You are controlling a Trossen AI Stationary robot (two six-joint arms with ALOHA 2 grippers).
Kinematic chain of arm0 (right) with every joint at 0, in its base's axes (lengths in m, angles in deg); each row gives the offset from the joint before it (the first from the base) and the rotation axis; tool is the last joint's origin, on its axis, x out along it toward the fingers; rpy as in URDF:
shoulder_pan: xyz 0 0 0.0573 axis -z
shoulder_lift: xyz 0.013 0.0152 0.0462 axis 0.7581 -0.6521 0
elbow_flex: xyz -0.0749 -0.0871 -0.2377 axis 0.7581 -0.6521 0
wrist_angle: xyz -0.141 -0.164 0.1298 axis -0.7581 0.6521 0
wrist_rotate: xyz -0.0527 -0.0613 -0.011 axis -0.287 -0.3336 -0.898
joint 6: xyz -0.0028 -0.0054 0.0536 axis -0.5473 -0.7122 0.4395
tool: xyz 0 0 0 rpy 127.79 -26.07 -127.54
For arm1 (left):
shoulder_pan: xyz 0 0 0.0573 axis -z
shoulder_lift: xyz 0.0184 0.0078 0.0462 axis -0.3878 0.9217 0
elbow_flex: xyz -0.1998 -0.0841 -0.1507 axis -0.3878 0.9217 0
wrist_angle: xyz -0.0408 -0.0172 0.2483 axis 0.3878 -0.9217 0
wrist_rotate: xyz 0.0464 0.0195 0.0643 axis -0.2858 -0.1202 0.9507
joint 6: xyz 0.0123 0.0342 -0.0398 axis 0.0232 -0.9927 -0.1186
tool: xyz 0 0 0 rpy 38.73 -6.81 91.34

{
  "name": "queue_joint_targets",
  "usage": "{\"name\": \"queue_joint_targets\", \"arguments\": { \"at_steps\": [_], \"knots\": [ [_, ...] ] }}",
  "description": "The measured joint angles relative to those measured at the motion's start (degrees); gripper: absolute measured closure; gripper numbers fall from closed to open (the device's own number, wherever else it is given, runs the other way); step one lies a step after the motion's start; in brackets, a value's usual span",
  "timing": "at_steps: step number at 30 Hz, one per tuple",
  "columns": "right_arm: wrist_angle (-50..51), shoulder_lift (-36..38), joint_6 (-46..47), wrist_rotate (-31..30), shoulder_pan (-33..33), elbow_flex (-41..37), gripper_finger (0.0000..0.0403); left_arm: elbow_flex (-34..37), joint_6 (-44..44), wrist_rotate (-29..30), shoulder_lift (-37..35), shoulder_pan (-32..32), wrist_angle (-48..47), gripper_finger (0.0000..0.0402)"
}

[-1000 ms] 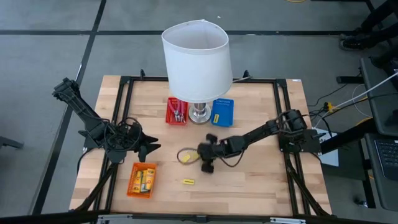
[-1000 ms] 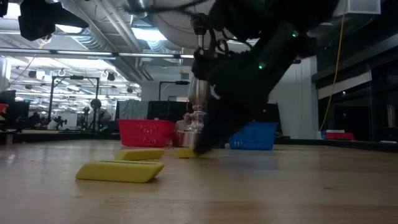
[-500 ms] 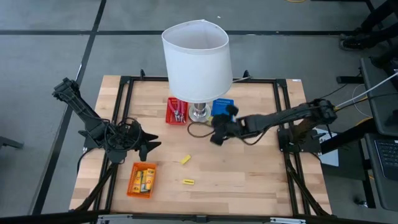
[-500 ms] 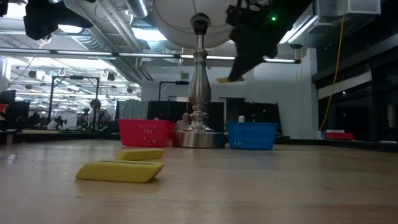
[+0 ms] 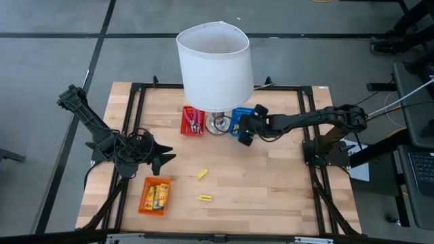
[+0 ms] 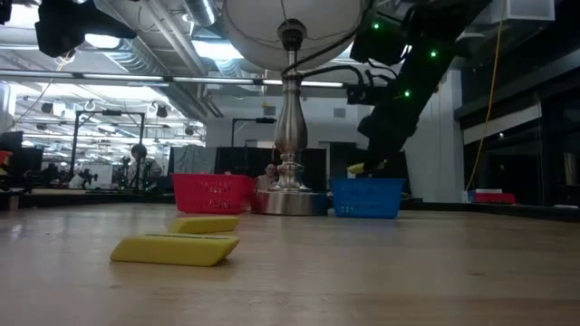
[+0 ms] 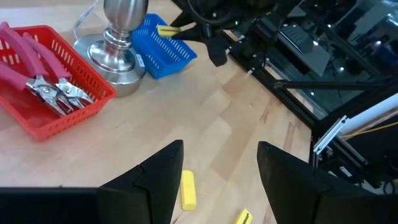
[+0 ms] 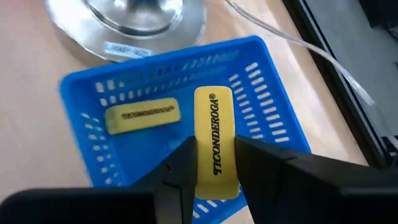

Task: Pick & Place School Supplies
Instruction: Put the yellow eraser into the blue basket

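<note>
My right gripper [image 5: 244,133] hangs over the blue mesh basket [image 8: 261,118] beside the lamp base, shut on a yellow printed eraser [image 8: 214,134]. A second yellow eraser [image 8: 143,116] lies flat on that basket's floor. Two more yellow pieces [image 5: 202,174] [image 5: 205,198] lie flat on the wood at mid-table. Pink-handled pliers [image 7: 31,71] lie in the red basket [image 7: 93,93]. My left gripper [image 7: 217,165] waits open at the table's left, above the wood and touching nothing. My right gripper pinches the eraser's two long sides [image 8: 214,180] between its two fingers [image 8: 249,158], at the end nearest the wrist. The fingers slant down from above and run along the eraser. The eraser sticks out ahead of them, print up, clear above the blue basket.
A lamp with a white shade [image 5: 213,64] and a silver base [image 7: 121,46] stands between the red and blue baskets, its cord trailing on the wood. An orange basket [image 5: 155,195] with packets sits near the front left. Bare wood lies at the front right.
My right gripper has risen from the table's middle with the yellow eraser. It has swung toward the far edge and now hangs over the blue basket. The two loose yellow pieces have stayed put.
</note>
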Motion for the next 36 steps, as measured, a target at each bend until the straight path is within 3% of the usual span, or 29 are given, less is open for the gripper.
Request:
{"name": "queue_joint_targets", "arguments": {
  "at_steps": [5, 14, 16, 21, 24, 29, 36],
  "knots": [
    [-0.68, 0.02, 0.39, 0.49, 1.07, 0.5, 0.0289, 0.0, 0.42, 0.01, 0.0, 0.01, 0.02, 0.0199],
    [-1.59, 0.08, 3.95, -2.01, 1.37, 0.55, 0.0204, 0.0, 0.95, 0.07, 0.0, 0.0, -0.21, 0.0199],
    [-1.48, 0.76, 6.52, 1.97, 1.13, 0.55, 0.0188, 0.0, 0.98, 0.07, 0.0, 0.0, -0.21, 0.0199],
    [-10.96, 2.36, 14.52, 27.13, -2.58, 0.57, 0.0169, 0.0, 1.41, 0.03, 0.0, 0.01, -0.23, 0.0199],
    [-18.48, 2.34, 16.86, 34.59, -9.01, 0.61, 0.0168, 0.0, 1.41, 0.02, 0.0, 0.0, -0.78, 0.0199],
    [-22.77, -0.05, 16.36, 35.29, -19.85, 0.66, 0.0179, 0.0, 1.97, -0.86, 0.02, 0.02, -2.17, 0.0199],
    [-35.99, -4.87, 16.7, 34.21, -26.34, 0.81, 0.02, 0.0, 0.9, -8.49, 1.34, -0.48, -3.8, 0.0199]
  ]
}}
